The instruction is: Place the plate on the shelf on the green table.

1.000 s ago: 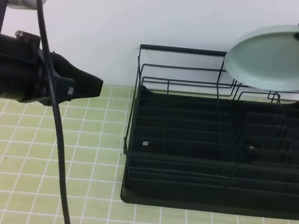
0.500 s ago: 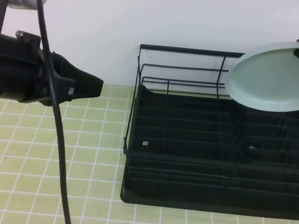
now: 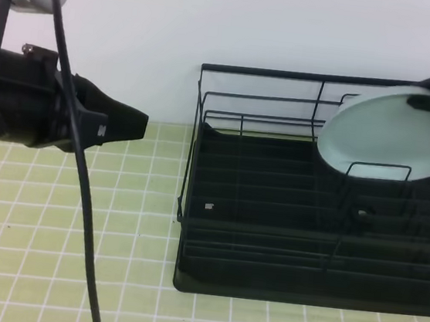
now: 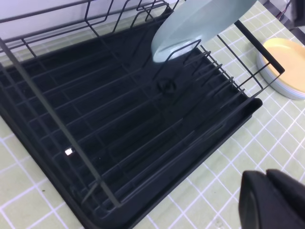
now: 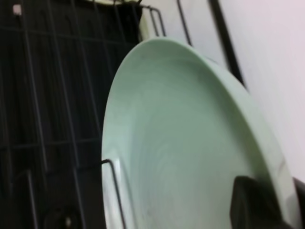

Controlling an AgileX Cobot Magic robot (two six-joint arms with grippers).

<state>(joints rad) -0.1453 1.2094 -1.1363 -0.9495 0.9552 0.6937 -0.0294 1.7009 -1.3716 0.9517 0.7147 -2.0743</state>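
Observation:
The pale mint plate (image 3: 389, 134) hangs tilted over the back right of the shelf (image 3: 271, 214), a black wire rack on the green table (image 3: 53, 220). The plate's lower rim sits behind an upright divider loop (image 3: 378, 169). My right gripper (image 3: 428, 98) is shut on the plate's upper right rim. In the right wrist view the plate (image 5: 190, 143) fills the frame, with one dark finger (image 5: 257, 207) on its edge. My left gripper (image 3: 135, 125) is shut and empty, hovering left of the rack. The left wrist view shows the plate (image 4: 200, 24) above the rack (image 4: 119, 119).
A stack of yellow and white plates (image 4: 285, 67) rests on the tiles just past the rack's right end. A thick black cable (image 3: 79, 192) hangs down from the left arm. The white wall stands right behind the rack.
The plate has come down and tipped steeper, so its lower rim now sits behind a divider loop inside the rack. The left arm has not moved.

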